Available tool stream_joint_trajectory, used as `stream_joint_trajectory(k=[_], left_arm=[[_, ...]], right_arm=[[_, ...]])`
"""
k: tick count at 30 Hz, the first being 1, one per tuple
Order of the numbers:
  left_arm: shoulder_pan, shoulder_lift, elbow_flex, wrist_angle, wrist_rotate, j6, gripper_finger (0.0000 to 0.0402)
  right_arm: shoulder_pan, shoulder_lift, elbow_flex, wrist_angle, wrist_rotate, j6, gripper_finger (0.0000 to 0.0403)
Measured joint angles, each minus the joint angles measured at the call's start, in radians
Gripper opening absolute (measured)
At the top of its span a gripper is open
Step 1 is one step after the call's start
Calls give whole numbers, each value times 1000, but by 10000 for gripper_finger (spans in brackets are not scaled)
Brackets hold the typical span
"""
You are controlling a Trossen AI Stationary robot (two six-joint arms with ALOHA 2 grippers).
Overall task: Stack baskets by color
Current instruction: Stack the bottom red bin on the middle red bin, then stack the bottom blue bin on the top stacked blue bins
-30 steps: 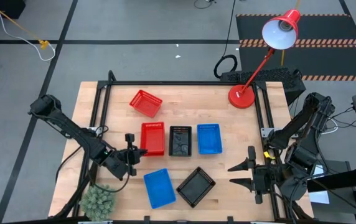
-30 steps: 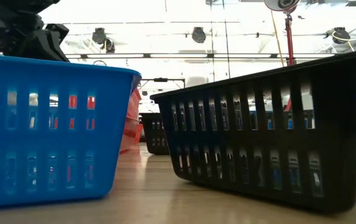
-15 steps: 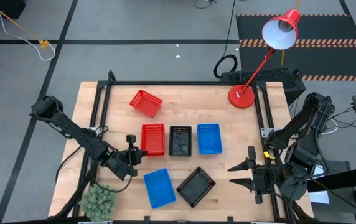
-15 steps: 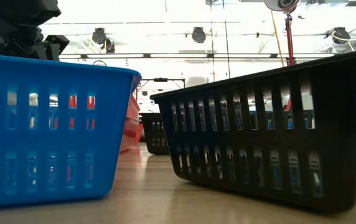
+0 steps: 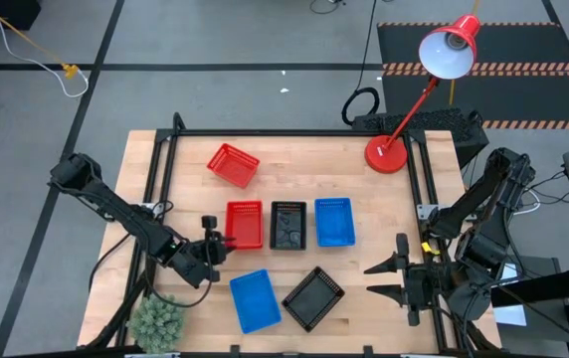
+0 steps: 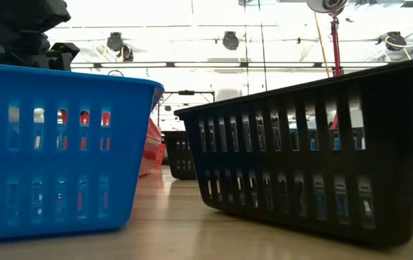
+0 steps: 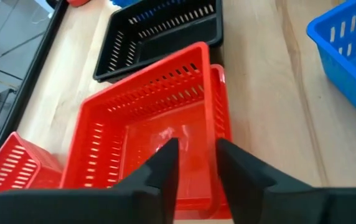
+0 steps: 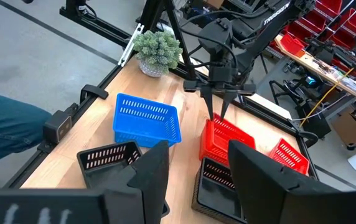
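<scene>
Two red baskets (image 5: 245,224) sit nested in a row with a black basket (image 5: 287,225) and a blue basket (image 5: 333,221). A third red basket (image 5: 233,165) lies skewed farther back. Another blue basket (image 5: 255,299) and another black basket (image 5: 313,297) stand near the front edge. My left gripper (image 5: 209,237) is at the red pair's left side, fingers apart. One finger is inside the upper basket and one outside its wall (image 7: 210,143). My right gripper (image 5: 384,278) waits open above the table's right front. My left gripper straddles the near wall (image 7: 210,143) of the nested red baskets, slanting down from the table's left. The inner finger (image 7: 165,168) stands clear of the wall. I cannot tell whether the outer finger (image 7: 237,171) touches it. The baskets rest on the table.
A red lamp's round base (image 5: 386,154) stands at the back right. A small potted plant (image 5: 157,320) sits at the front left corner. A black frame rail (image 5: 294,132) runs along the far edge. A person's leg (image 8: 4,124) shows beyond the table.
The upper red basket has sunk from a raised, tilted pose down into the red basket under it and now sits level. My left gripper has dipped slightly with it.
</scene>
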Motion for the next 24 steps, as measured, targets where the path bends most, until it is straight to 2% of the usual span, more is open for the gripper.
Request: stream_joint_trajectory(k=[4,8,24], left_arm=[[0,0,0,3,-10,-20,156],[0,0,0,14,-11,-46,180],[23,-2,0,105,-15,-96,186]], right_arm=[[0,0,0,0,0,0,157],[0,0,0,0,0,0,157],[0,0,0,0,0,0,157]])
